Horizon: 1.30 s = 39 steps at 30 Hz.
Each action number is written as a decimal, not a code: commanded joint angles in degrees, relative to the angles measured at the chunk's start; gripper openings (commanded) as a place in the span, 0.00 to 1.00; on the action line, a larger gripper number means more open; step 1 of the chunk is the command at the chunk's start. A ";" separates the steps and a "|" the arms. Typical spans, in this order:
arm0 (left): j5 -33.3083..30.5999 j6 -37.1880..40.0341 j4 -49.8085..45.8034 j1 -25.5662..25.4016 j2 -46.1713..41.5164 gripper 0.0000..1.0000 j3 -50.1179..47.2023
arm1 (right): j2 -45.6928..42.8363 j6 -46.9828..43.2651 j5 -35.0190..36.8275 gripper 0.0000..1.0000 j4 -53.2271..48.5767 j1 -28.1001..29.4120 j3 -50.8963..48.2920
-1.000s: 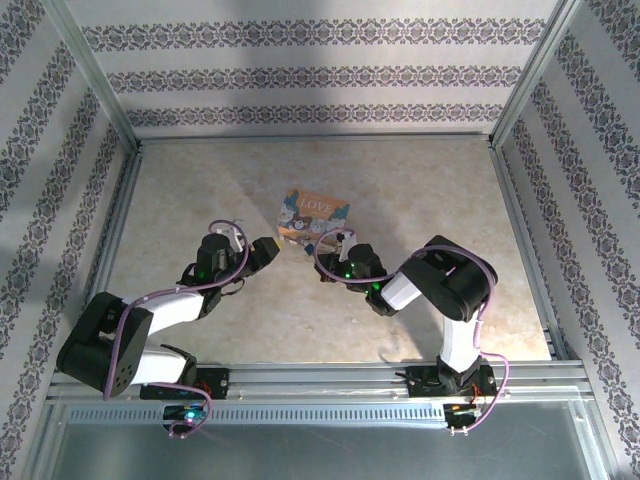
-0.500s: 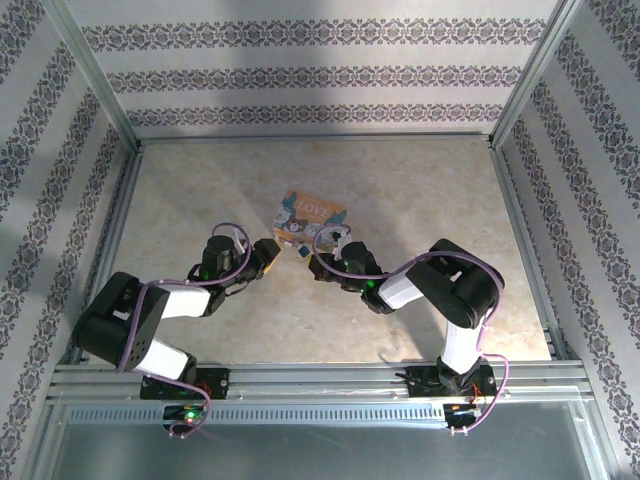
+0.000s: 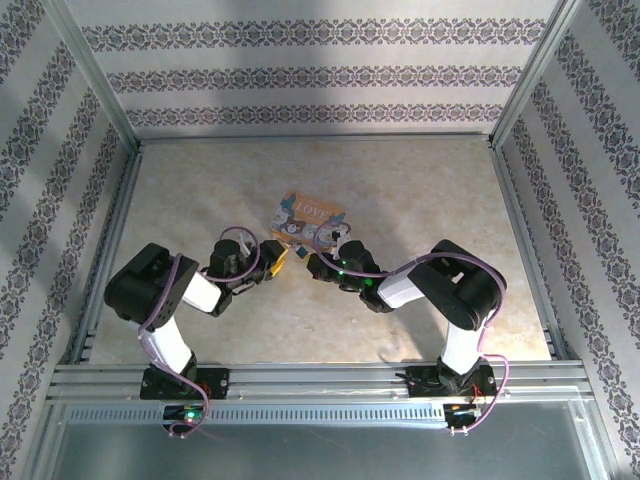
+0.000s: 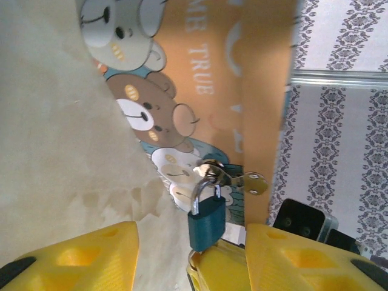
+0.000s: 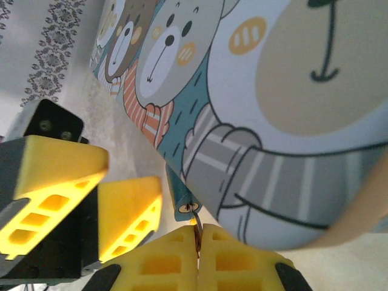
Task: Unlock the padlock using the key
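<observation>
Your padlock point(image 4: 205, 219) hangs at the near edge of the flat "LOVE" block point(image 3: 312, 211), mid-tabletop point(image 3: 430, 190), between the two arms. From the left wrist it shows as a small teal body with a silvery shackle. The shackle is looped through a metal hasp point(image 4: 225, 177) on the block's orange cover, just beside the cartoon bears (one brown, the others pale). Both legs of the shackle sit in the body.

Your left fingers point(image 4: 85, 257) stand released, one on each side of the padlock and apart from it. Your right fingers point(image 5: 176, 267) are clenched together on the key point(image 5: 195, 219), a thin metal piece. Its exposed end meets the round underside of the padlock point(image 5: 175, 193); whether it is seated in the keyhole you cannot tell. Seen from above, both sets of fingers nearly meet just below the block's lower edge.
</observation>
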 commanded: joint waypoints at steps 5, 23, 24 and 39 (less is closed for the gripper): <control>0.02 -5.89 14.76 -3.10 7.84 0.45 2.79 | -1.96 0.61 -0.11 0.00 0.88 0.85 1.46; -1.88 -7.49 14.95 -6.47 11.89 0.34 7.04 | -2.25 1.54 -0.63 0.00 0.30 0.90 1.83; -2.04 -7.46 14.81 -6.55 11.89 0.33 7.04 | -2.38 1.61 -0.63 0.00 0.30 0.98 1.75; -2.75 -5.44 10.05 -6.98 7.89 0.11 6.78 | -7.15 -0.50 1.05 0.25 0.09 0.40 -1.42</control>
